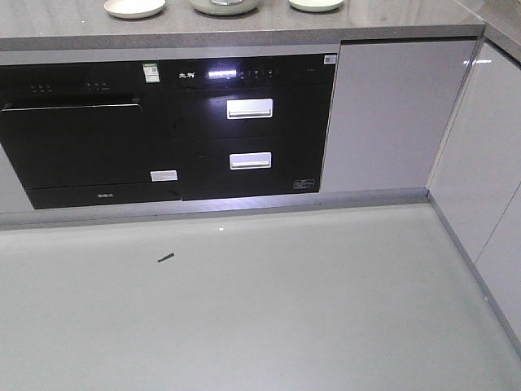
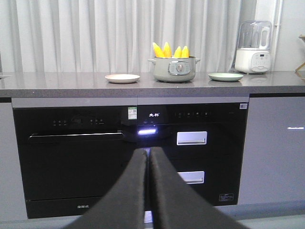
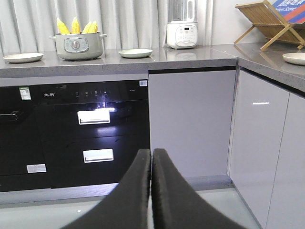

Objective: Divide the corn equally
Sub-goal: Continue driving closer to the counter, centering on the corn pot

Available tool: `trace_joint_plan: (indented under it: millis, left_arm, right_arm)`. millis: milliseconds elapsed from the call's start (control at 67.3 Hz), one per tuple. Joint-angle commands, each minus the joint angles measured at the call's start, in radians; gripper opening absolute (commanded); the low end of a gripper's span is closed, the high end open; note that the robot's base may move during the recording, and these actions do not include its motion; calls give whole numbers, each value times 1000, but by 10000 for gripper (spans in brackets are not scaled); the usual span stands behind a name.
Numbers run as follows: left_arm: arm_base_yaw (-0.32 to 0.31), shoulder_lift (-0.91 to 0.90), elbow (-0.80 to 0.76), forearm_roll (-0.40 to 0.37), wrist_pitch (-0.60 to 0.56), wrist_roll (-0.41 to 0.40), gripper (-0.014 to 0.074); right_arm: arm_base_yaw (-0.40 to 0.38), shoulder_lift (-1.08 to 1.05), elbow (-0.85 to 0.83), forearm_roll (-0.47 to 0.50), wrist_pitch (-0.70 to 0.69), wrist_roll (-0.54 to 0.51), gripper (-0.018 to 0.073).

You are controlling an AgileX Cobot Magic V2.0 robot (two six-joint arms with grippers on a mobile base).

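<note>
The corn stands tips up in a pot on the counter, top centre of the left wrist view and upper left of the right wrist view, between a cream plate and a green plate. The left gripper and right gripper, bottom centre, are each pressed together, pinching nothing
</note>
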State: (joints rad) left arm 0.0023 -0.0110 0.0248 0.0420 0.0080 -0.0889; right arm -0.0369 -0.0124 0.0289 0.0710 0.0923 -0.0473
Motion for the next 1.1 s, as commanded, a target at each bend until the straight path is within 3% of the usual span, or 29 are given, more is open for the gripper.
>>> trace_joint_plan:
  millis: [0,1085]
  left_arm:
    - [-1,-17,-17,-7,-70,-1,-6]
    - [-1,-17,-17,-7,-70,-1,-6]
  right_arm:
    - [-5,-6,7,-7,-75,3,-6]
    - [-5,-6,7,-7,-75,3,-6]
